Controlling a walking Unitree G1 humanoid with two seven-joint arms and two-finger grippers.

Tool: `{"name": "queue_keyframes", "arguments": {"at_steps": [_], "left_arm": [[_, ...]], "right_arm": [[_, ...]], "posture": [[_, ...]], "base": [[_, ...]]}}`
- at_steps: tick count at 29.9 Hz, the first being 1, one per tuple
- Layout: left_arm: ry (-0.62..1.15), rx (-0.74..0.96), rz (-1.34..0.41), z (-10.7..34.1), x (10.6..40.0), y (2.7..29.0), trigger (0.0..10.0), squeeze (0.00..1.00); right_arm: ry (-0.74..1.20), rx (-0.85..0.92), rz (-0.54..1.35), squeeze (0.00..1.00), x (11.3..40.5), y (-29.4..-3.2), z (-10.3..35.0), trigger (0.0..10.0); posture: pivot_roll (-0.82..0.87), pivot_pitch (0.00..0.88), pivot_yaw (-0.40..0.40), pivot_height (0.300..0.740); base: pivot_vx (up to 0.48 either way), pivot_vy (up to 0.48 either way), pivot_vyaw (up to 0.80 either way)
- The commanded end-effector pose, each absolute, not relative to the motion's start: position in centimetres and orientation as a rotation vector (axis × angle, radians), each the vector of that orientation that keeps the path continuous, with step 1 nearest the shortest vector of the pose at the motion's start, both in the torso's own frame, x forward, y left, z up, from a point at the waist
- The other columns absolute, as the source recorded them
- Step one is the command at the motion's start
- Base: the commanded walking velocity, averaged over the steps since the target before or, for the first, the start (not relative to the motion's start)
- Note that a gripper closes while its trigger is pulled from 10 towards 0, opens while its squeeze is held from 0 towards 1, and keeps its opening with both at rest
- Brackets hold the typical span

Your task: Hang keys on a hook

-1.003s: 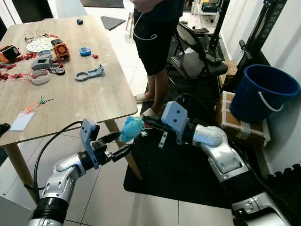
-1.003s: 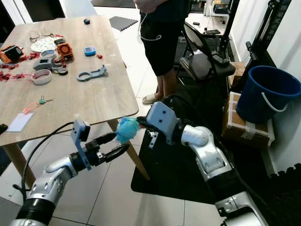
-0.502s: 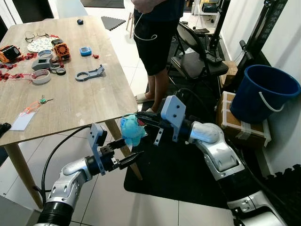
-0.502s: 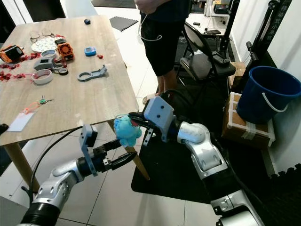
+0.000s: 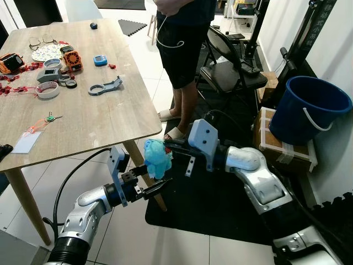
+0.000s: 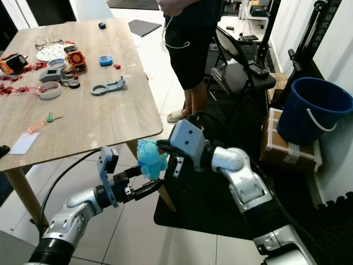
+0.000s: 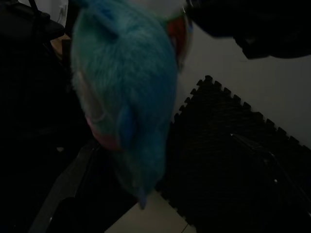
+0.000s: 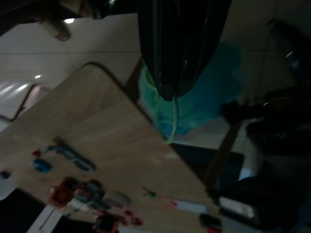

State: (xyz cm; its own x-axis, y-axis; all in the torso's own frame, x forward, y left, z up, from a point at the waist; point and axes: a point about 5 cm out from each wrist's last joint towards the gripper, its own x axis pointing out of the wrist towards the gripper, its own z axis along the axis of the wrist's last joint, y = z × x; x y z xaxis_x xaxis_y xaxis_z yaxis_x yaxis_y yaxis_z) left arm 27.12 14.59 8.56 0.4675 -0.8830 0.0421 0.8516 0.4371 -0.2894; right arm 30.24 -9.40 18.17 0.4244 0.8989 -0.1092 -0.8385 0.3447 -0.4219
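At frame centre, one blue plush keychain hung pinched in the right gripper; the left gripper, fingers spread, flanked it.

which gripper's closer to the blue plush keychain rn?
Right. The right gripper is shut on the top of the blue plush keychain; the left gripper is open around its lower part, fingers either side.

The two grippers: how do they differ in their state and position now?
The right gripper is shut on the blue plush keychain, gripping its top; the left gripper is open, one finger on each side of the plush. The right reaches in level from the right, the left level from the left. Both meet beside the table corner.
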Motion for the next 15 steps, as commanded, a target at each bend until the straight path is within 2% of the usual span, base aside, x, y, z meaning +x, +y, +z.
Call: {"name": "queue_keyframes", "arguments": {"at_steps": [1, 15], "left_arm": [[0.123, -0.282, -1.090, 8.3, 27.0, 14.1, 10.0, 0.00], [0.131, -0.277, -1.095, 8.2, 26.9, 14.2, 10.0, 0.00]], "right_arm": [[-0.154, -0.421, 1.180, 0.00, 29.6, -9.0, 18.3, 10.0], [-0.100, -0.366, 1.308, 0.00, 27.9, -7.7, 17.5, 10.0]], "posture": [[-0.07, 0.053, 0.044, 0.740], [-0.07, 0.055, 0.049, 0.740]], "base": [[0.000, 0.000, 0.00], [0.000, 0.000, 0.00]]}}
